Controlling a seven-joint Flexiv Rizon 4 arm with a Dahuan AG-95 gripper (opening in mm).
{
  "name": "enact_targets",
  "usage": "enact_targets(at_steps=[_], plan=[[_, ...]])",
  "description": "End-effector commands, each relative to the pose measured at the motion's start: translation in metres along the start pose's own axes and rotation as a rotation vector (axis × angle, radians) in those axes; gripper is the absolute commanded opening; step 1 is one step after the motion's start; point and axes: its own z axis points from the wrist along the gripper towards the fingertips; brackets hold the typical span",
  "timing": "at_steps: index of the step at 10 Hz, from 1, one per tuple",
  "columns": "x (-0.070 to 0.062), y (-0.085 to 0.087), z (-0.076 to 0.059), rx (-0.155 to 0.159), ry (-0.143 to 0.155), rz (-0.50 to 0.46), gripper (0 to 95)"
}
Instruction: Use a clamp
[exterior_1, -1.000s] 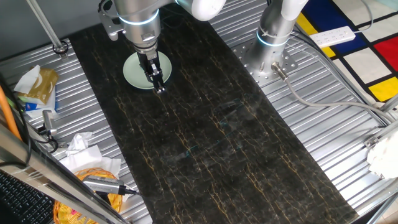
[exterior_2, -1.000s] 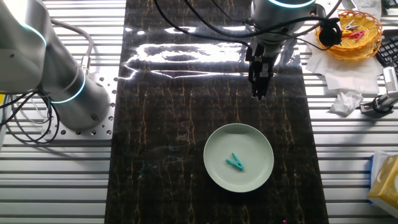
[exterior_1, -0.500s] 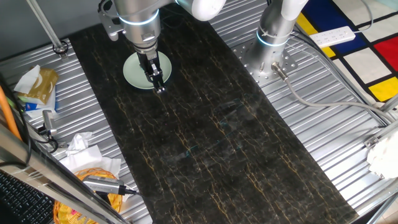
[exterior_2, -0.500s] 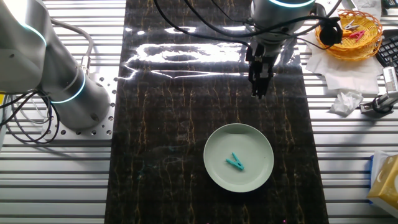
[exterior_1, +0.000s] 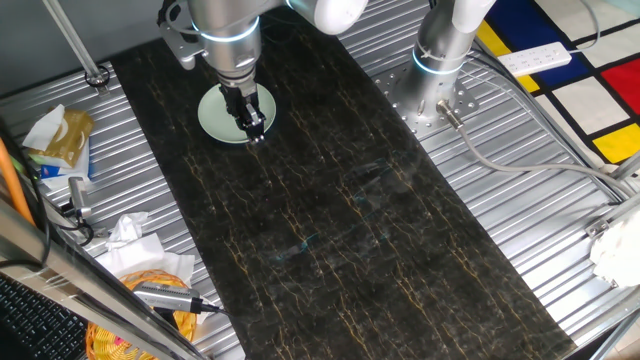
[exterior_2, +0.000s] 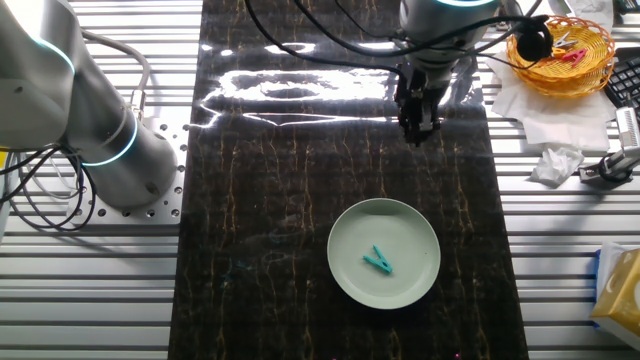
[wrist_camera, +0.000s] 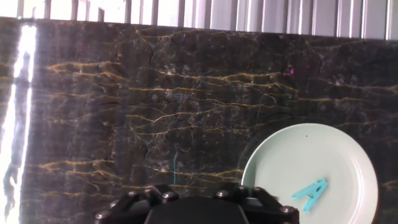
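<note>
The clamp (exterior_2: 378, 261) is a tiny teal clip lying in the round pale green plate (exterior_2: 410, 232) on the dark marbled mat. It also shows in the hand view (wrist_camera: 310, 194), on the plate (wrist_camera: 292, 158) at the lower right. My gripper (exterior_2: 418, 136) hangs above the bare mat, well clear of the plate and apart from the clamp. Its black fingers are partly open with nothing between them. In one fixed view my gripper (exterior_1: 254, 130) stands in front of the plate (exterior_1: 212, 114) and hides the clamp. The hand view shows only the gripper's black body at the bottom edge.
A second arm's base (exterior_2: 95, 135) stands on the metal table beside the mat. An orange wire basket (exterior_2: 560, 45) with small items, crumpled tissue (exterior_2: 555, 165) and a tool lie off the mat's other side. A white power strip (exterior_1: 535, 58) lies on the floor.
My gripper has barely moved. The clamp and plate have not moved.
</note>
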Motion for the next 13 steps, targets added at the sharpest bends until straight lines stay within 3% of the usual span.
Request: enact_targets(at_steps=[1,13], plan=[[-0.0005,-0.0001,0.0003,0.008,0.002,0.004,0.0],[-0.0005,-0.0002,0.0004,0.025,0.005,0.015,0.0]])
